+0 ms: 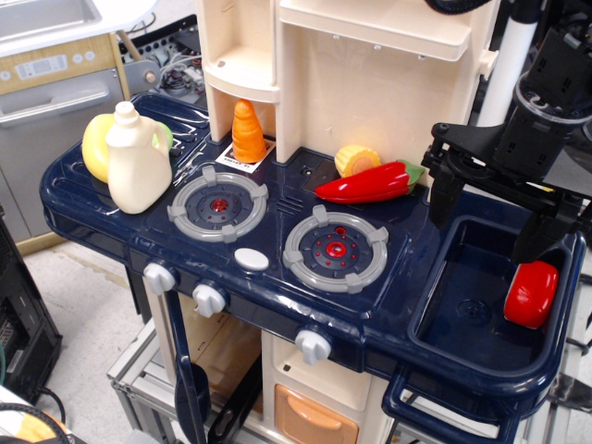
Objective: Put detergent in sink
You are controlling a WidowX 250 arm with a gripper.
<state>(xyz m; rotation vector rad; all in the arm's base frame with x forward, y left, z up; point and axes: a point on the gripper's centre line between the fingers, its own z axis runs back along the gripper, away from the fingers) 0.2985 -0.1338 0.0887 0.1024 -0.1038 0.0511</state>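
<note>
At the worktop's (277, 287) far left stands the detergent (137, 161), upright against a yellow fruit (95, 146) and well apart from the sink (462, 310). Over the sink hangs the claw (488, 217), released and empty, beside a red object (531, 294).

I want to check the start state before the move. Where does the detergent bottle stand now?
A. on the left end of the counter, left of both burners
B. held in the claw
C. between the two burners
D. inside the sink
A: the detergent bottle stands upright at the counter's left end, beside a yellow item, far from the sink and the claw on the right.
</note>
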